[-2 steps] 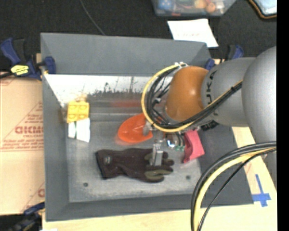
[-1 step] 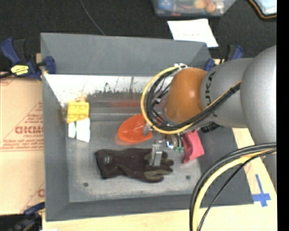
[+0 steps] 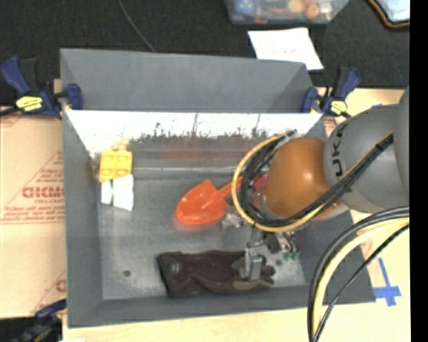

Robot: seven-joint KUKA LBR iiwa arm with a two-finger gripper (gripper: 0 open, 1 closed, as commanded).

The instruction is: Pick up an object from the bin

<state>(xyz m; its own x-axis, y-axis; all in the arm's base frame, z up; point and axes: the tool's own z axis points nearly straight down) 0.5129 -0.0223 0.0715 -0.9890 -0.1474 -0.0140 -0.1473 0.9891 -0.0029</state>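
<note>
My gripper (image 3: pixel 254 263) hangs low in the bin's front right part, right over the right end of a dark brown, limp, leathery thing (image 3: pixel 200 273) that lies stretched along the front wall. It seems to touch that thing, though I see nothing lifted. An orange plastic scoop (image 3: pixel 200 203) lies just up and left of the gripper, its handle running under the arm's orange cover. Something small and green (image 3: pixel 289 256) shows just right of the gripper.
A yellow block (image 3: pixel 115 165) and white blocks (image 3: pixel 119 192) sit against the left wall, far from the gripper. The arm with its orange cover and cables hides the bin's right side. Bare floor lies in the front left corner.
</note>
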